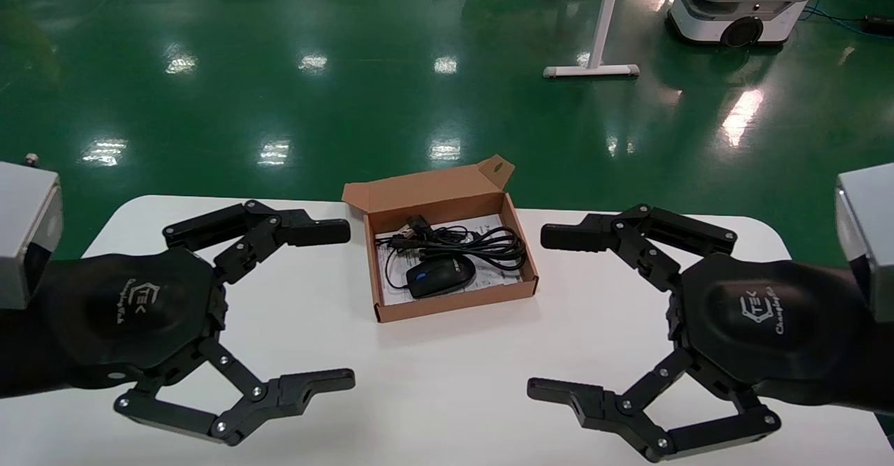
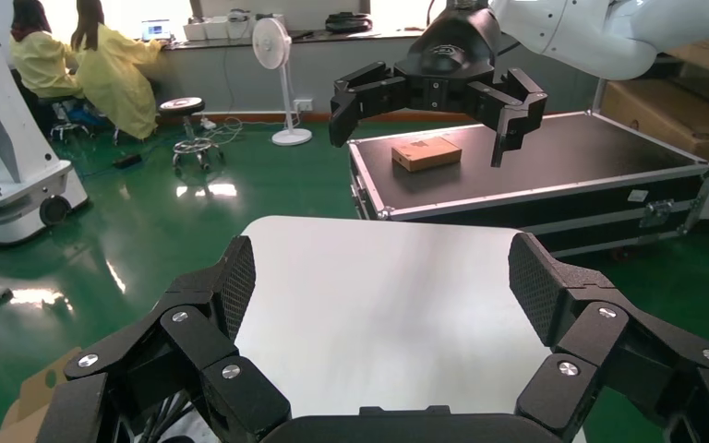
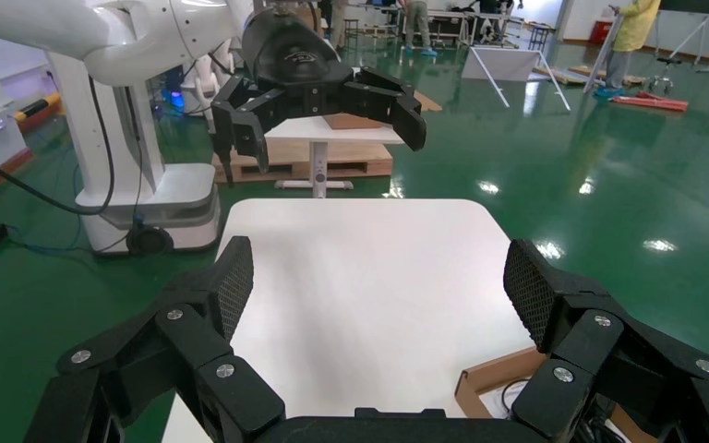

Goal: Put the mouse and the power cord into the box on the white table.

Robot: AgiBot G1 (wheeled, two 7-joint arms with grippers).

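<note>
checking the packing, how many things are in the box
3: the mouse at the box's near side, the cord coiled just behind it, touching it, and the printed sheet under them. Smaller items beneath could be hidden.

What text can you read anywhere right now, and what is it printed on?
"TEK": logo on the back of the left gripper.
"TEK": same logo on the back of the right gripper.
Script line under each logo: too small to read reliably.
Printed sheet lining the box, under the mouse and power cord: print too small to read.
</note>
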